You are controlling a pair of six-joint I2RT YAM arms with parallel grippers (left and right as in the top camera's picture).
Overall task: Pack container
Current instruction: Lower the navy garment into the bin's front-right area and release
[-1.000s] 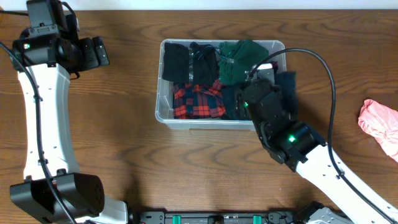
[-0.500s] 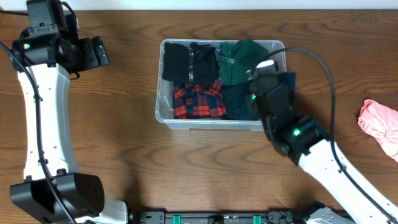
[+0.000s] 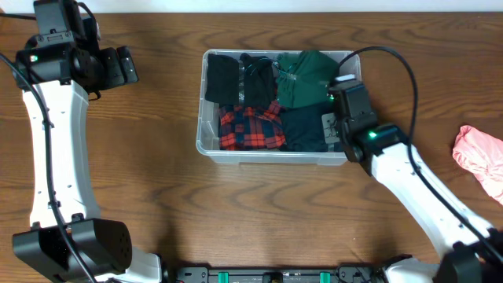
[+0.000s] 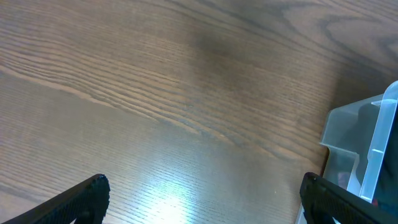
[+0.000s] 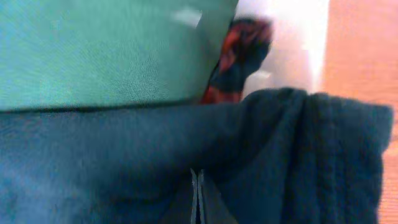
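Overhead, the container (image 3: 275, 156) sits at the far middle of the table (image 3: 157, 204), its long axis running left to right. It looks nearly full: black pieces (image 3: 222, 79) far left, a green garment (image 3: 308, 69) far right, a plaid shirt (image 3: 250, 127) near left and a navy garment (image 3: 302, 130) near right.

The right pincer (image 3: 339, 118) is down at the container's right end wall, over the navy garment. Its wrist view shows the fingers pressed flat together with dark cloth all around them. Whether a fold is caught between them I cannot tell.

The left pincer (image 3: 119, 67) hangs wide apart and empty over bare wood, well to the left of the container, with only the container's far-left corner at the edge of its view.

A pink cloth (image 3: 479, 161) lies loose at the table's right edge, well apart from the container. If it goes in next, the right arm is plainly the nearer one. From that pincer the container's free room lies to the left, inside the wall. The wood between wall and pink cloth is open, but the wall's rim is close beside the fingers and would likely need clearing upward first.
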